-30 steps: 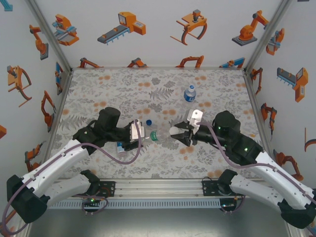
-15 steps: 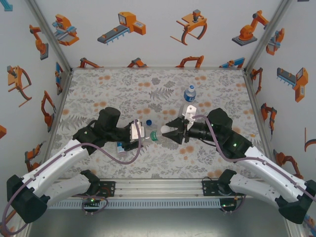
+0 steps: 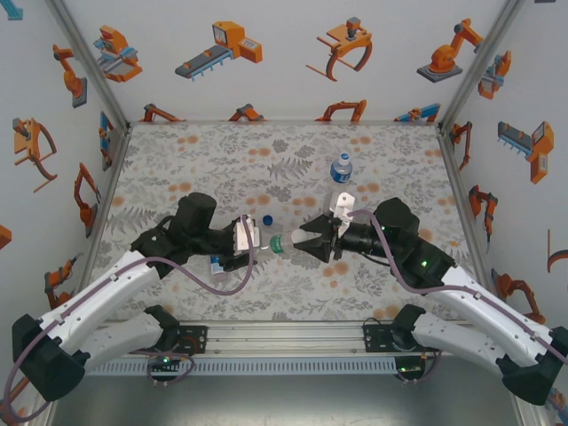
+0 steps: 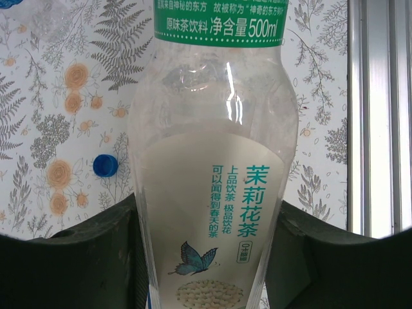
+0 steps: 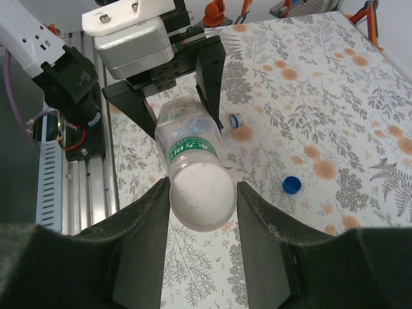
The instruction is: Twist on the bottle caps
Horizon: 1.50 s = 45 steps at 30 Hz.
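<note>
Tea bottle [image 4: 212, 161] held on its side over floral table [image 3: 177, 177]; left gripper [image 4: 207, 219] jaws clamped on labelled body; risk: thin clear wall flexes, or bottle spins in grip, if twisting force beats hold. Right gripper [image 5: 203, 193] jaws pinch white cap [image 5: 201, 203] at bottle mouth, just past green neck ring [image 5: 190, 149]; risk: cap seated tilted cross-threads or pops free; fingers slipping on smooth rim likely leave it loose. Blue cap [image 5: 291, 185] lies loose on table nearby; dropped white cap could roll away among clutter.
</note>
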{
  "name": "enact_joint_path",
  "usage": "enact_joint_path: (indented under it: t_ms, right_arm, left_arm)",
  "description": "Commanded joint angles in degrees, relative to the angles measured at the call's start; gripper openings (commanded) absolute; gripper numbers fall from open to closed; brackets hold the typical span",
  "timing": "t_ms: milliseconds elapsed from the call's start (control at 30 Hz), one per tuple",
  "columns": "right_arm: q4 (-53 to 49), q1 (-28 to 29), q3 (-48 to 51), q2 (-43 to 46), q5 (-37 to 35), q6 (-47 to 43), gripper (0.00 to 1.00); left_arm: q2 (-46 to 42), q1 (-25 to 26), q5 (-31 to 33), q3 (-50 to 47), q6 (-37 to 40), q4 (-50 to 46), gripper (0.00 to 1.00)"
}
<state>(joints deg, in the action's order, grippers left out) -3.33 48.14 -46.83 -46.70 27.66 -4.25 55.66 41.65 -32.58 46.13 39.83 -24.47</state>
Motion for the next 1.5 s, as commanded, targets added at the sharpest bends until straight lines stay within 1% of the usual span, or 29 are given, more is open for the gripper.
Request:
enact_joint_path:
  t_ms: [0, 267, 633, 967, 1300, 1467]
  right_arm:
    - [-1.3, 0.0, 1.3, 0.0, 0.7, 0.9, 0.18]
    - [-1.7, 0.0, 2.0, -0.7, 1.2, 0.9, 0.18]
    - [-1.4, 0.0, 0.3, -2.9, 2.8, 0.5, 0.18]
    - [-6.5, 0.0, -3.2, -3.6, 3.6, -3.6, 0.11]
    - [-13.3, 0.0, -8.3, -7.2, 6.1, -8.6, 0.07]
    - [-15.9, 0.0, -10.1, -8.1, 6.5, -10.3, 0.04]
  left_arm:
    - [-1.4, 0.2, -2.0, 0.7, 0.1, 0.8, 0.00]
    - [-1.7, 0.1, -1.9, 0.5, -0.2, 1.3, 0.00]
    - [-1.0, 0.2, -2.1, 0.7, 0.6, 0.4, 0.00]
    - [0.2, 0.2, -2.1, 1.6, 1.0, -1.1, 0.00]
    - [0.7, 0.3, -2.3, 1.8, 1.2, -1.5, 0.00]
    - [1.0, 0.3, -2.3, 1.9, 1.2, -1.8, 0.00]
